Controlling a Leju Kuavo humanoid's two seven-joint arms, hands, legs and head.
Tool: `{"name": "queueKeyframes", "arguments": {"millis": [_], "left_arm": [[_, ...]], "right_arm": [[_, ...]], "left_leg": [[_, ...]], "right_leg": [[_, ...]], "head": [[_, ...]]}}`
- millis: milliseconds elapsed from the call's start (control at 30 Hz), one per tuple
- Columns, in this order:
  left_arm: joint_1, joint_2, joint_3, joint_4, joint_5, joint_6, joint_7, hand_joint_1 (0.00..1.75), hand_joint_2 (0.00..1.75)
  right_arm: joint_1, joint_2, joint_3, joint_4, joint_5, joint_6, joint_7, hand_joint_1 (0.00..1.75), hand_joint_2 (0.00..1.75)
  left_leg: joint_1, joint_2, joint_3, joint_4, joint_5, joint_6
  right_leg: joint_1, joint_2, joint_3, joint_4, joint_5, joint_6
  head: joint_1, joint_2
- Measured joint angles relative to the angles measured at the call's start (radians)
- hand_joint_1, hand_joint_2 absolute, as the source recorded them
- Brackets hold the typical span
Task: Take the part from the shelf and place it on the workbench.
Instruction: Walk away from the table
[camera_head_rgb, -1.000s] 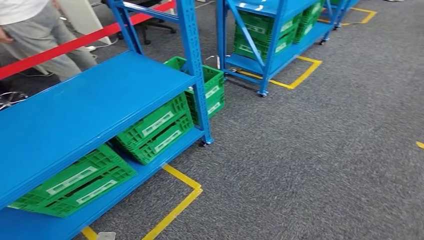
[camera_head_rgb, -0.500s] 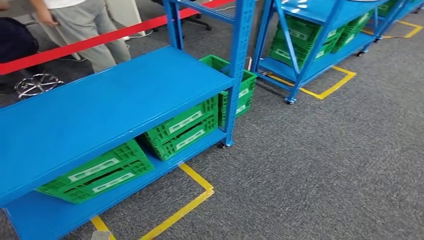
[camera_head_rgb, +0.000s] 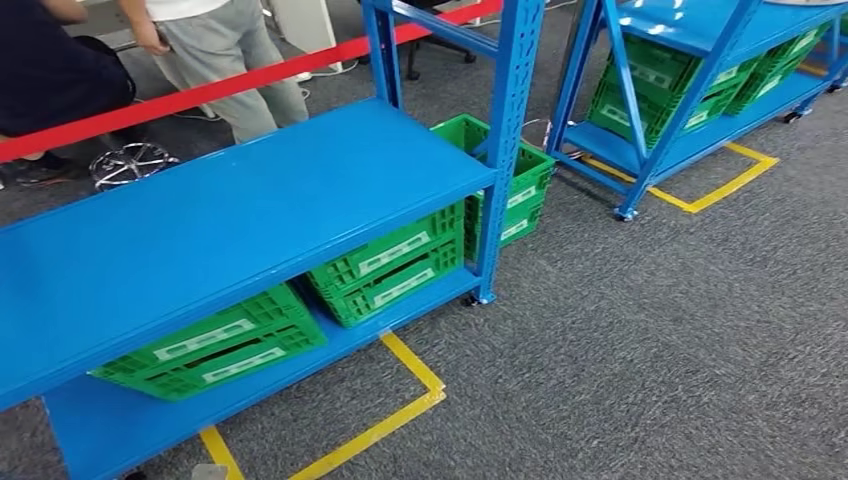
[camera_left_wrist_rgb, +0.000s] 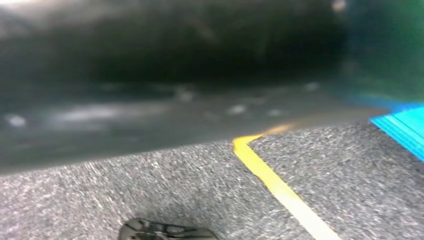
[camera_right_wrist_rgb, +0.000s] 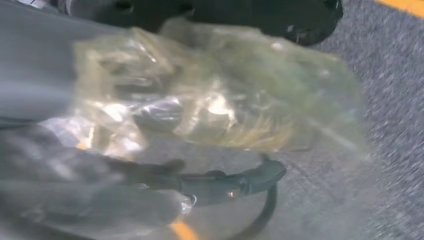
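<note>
The part is a clear plastic bag (camera_right_wrist_rgb: 215, 95) with pale and dark pieces inside, blurred in the right wrist view. My right hand (camera_right_wrist_rgb: 75, 200) holds it from one side, with dark fingers curled under the bag, above grey carpet. In the head view a blue shelf rack (camera_head_rgb: 230, 210) stands ahead on the left with a bare middle board. The workbench cannot be made out.
Green crates (camera_head_rgb: 390, 265) sit on the rack's bottom board, and another (camera_head_rgb: 520, 180) stands behind its post. A second blue rack (camera_head_rgb: 690, 130) with crates is at the back right. Yellow floor tape (camera_head_rgb: 400, 400) marks the bays. Two people (camera_head_rgb: 230, 50) are behind a red barrier (camera_head_rgb: 200, 95).
The whole head picture has shifted to the right, so the camera has turned left. The rack, crates and people stay where they were.
</note>
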Motion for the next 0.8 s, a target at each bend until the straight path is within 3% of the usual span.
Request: {"name": "queueKeyframes", "arguments": {"millis": [67,100,133,167,233,300,367,433,467,500,567,600,633,667,733,800], "left_arm": [[-0.001,-0.001,0.000,0.000,0.000,0.000,0.000,0.00,0.00],[0.001,-0.001,0.000,0.000,0.000,0.000,0.000,0.00,0.00],[0.003,-0.001,0.000,0.000,0.000,0.000,0.000,0.00,0.00],[0.005,0.000,0.000,0.000,0.000,0.000,0.000,0.00,0.00],[0.005,0.001,0.001,0.000,0.000,0.000,0.000,0.00,0.00],[0.001,0.002,0.002,0.000,0.000,0.000,0.000,0.00,0.00],[0.001,0.002,0.003,0.000,0.000,0.000,0.000,0.00,0.00],[0.005,0.000,0.003,0.000,0.000,0.001,-0.001,0.00,0.00],[0.005,0.000,0.003,0.000,0.000,0.001,-0.001,0.00,0.00],[0.004,-0.001,0.004,0.000,0.000,0.001,-0.001,0.00,0.00],[0.000,-0.002,0.004,0.000,0.002,0.002,-0.001,0.00,0.00],[0.000,-0.004,0.006,0.000,0.002,0.003,-0.001,0.00,0.00],[0.001,-0.005,0.008,0.000,0.003,0.004,-0.001,0.00,0.00],[0.002,-0.006,0.010,0.000,0.004,0.003,-0.001,0.00,0.00],[0.002,-0.007,0.013,0.000,0.004,0.000,-0.002,0.00,0.00],[-0.002,-0.006,0.015,0.000,0.003,-0.003,-0.005,0.00,0.00]], "right_arm": [[0.001,0.000,0.000,0.000,0.000,0.001,0.000,0.00,0.00],[0.001,0.000,0.000,0.000,0.000,0.001,0.000,0.00,0.00],[0.001,0.000,0.000,0.000,0.000,0.001,0.000,0.00,0.00],[0.001,0.000,0.000,0.000,0.000,0.001,0.000,0.00,0.00],[0.001,0.001,0.000,0.000,0.000,0.001,0.000,0.00,0.00],[0.001,0.001,0.000,0.000,0.000,0.001,0.000,0.00,0.00],[-0.001,0.002,0.000,0.000,0.000,0.001,0.000,0.00,0.00],[-0.005,0.002,0.000,0.000,0.000,0.001,-0.001,0.00,0.00],[-0.006,0.002,0.000,0.000,0.000,0.001,-0.002,0.00,0.00],[-0.006,0.001,0.000,0.000,0.000,0.001,-0.002,0.00,0.00],[-0.003,0.001,0.000,0.000,0.000,0.001,-0.003,0.00,0.00],[-0.002,0.001,0.000,0.000,0.000,0.001,-0.003,0.00,0.00],[-0.001,0.001,0.000,0.000,0.000,0.001,-0.003,0.00,0.00],[-0.001,0.000,0.000,0.000,0.000,0.001,-0.003,0.00,0.00],[0.000,0.000,0.000,0.000,0.000,0.002,-0.003,0.00,0.00],[0.001,0.000,0.000,0.000,0.000,0.004,-0.003,0.00,0.00]], "left_leg": [[0.001,0.013,-0.078,0.129,-0.037,-0.004],[0.001,0.015,-0.101,0.157,-0.030,-0.003],[0.001,0.017,-0.106,0.149,-0.004,-0.001],[-0.001,0.020,-0.093,0.105,0.039,0.004],[-0.012,0.053,-0.047,-0.016,0.116,0.025],[-0.023,0.083,-0.017,-0.088,0.127,0.040],[-0.025,0.074,-0.008,-0.105,0.112,0.045],[-0.018,0.056,0.006,-0.119,0.114,0.051],[-0.013,0.048,0.015,-0.126,0.115,0.054],[-0.009,0.039,0.022,-0.130,0.115,0.056],[-0.006,0.020,0.028,-0.130,0.110,0.059],[-0.005,0.010,0.032,-0.130,0.106,0.058],[-0.003,0.001,0.038,-0.130,0.101,0.056],[-0.001,-0.009,0.046,-0.129,0.095,0.052],[0.002,-0.029,0.061,-0.126,0.079,0.040],[0.003,-0.047,0.063,-0.120,0.066,0.027]], "right_leg": [[0.002,-0.020,0.011,0.000,-0.011,-0.006],[0.004,-0.027,0.018,0.000,-0.017,-0.007],[0.005,-0.034,0.026,0.000,-0.023,-0.007],[0.007,-0.041,0.037,-0.001,-0.030,-0.007],[0.012,-0.056,0.050,-0.001,-0.046,-0.002],[0.016,-0.071,0.054,-0.002,-0.060,0.007],[0.018,-0.090,0.066,-0.007,-0.067,0.015],[0.018,-0.074,0.071,0.006,-0.083,0.024],[0.017,-0.054,0.057,0.040,-0.101,0.029],[0.014,-0.031,0.023,0.096,-0.125,0.032],[0.011,-0.012,-0.068,0.230,-0.165,0.038],[0.010,-0.010,-0.106,0.271,-0.163,0.041],[0.008,-0.010,-0.128,0.276,-0.139,0.043],[0.006,-0.008,-0.129,0.242,-0.096,0.046],[-0.003,0.020,-0.094,0.119,-0.003,0.053],[-0.010,0.052,-0.062,0.044,0.031,0.050]], "head": [[-0.001,0.000],[-0.002,0.000],[-0.002,0.000],[-0.002,0.000],[-0.001,0.000],[0.001,0.000],[0.000,0.000],[0.003,0.000],[0.005,0.000],[0.008,0.000],[0.009,0.000],[0.009,0.000],[0.009,0.000],[0.009,0.000],[0.011,0.000],[0.013,0.000]]}}
